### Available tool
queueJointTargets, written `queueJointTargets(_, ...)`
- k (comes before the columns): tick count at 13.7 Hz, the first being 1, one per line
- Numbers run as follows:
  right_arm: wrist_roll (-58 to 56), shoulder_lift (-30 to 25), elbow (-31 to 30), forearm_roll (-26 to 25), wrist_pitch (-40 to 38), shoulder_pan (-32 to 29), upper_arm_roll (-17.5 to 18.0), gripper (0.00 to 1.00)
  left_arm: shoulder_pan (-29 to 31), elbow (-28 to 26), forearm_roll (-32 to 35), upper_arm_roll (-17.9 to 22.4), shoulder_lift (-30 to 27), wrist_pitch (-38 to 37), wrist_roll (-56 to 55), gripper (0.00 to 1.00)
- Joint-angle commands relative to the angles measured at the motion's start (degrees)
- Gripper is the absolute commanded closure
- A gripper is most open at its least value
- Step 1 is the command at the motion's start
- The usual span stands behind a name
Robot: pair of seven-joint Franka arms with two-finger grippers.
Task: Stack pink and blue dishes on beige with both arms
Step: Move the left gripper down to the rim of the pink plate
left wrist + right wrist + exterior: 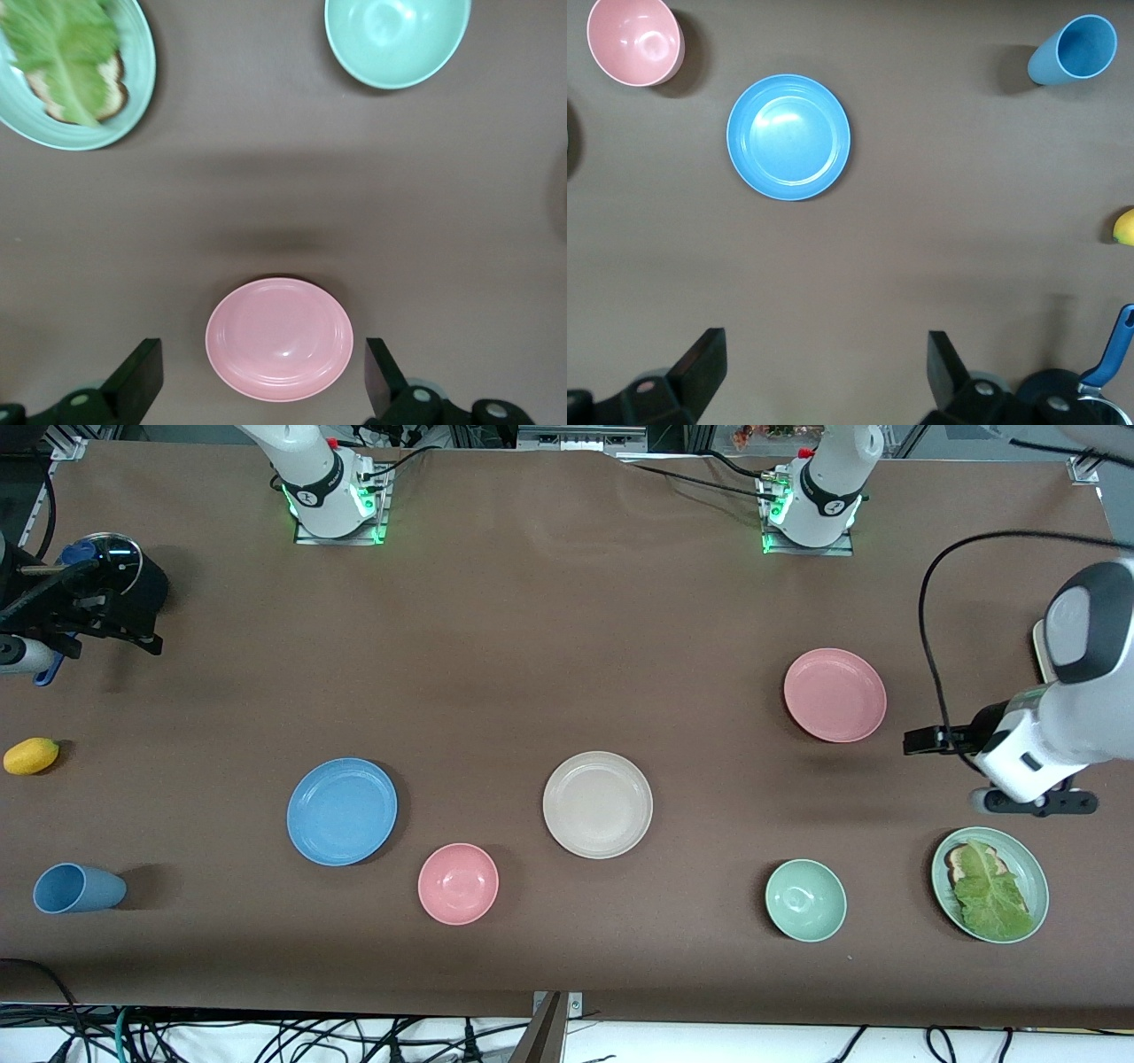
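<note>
Nearest the camera you see the pale green plate (pixel 1032 864) carrying lettuce (pixel 992 899) on a slice of bread (pixel 957 858), at the left arm's end of the brown table (pixel 532 646). The table is the largest item and bears everything else.

The three task plates come next in size. The beige plate (pixel 598 804) lies near the middle of the table. The blue plate (pixel 342 811) lies beside it toward the right arm's end, well apart from it. The pink plate (pixel 834 694) lies farther from the camera than the beige plate, toward the left arm's end. None of the three touches another.

Smaller dishes follow. The pink bowl (pixel 458 883) sits between the blue and beige plates, nearer the camera than both. The pale green bowl (pixel 805 900) sits beside the lettuce plate. The blue cup (pixel 78 888) stands upright at the right arm's end. A black pan with a blue handle (pixel 115 576) and a small lemon (pixel 31 755) lie farther from the camera than the cup.

The left gripper (pixel 264 381) hangs above the table near the pink plate, its fingers (pixel 137 381) spread wide and holding nothing. The right gripper (pixel 824 376) hangs over the pan's edge of the table, its fingers (pixel 700 367) likewise spread and empty.
</note>
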Motion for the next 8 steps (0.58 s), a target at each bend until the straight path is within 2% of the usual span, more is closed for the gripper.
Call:
queueJointTargets(1,0.38,-0.15,0.41,-0.04,-0.55,-0.42,0.37,0.00,-0.36,1.84,-0.63,0.45,3.35,0.01,0.62,0.00)
queueJointTargets(4,0.38,-0.15,0.41,-0.04,-0.55,-0.51,0.37,0.00,-0.36,0.09,-1.16,0.45,4.32,2.29,0.18,0.00)
queueJointTargets(8,0.38,-0.15,0.41,-0.04,-0.55,-0.42,0.37,0.00,0.34,-9.29,-1.16,0.54,1.08,7.37,0.27,0.00)
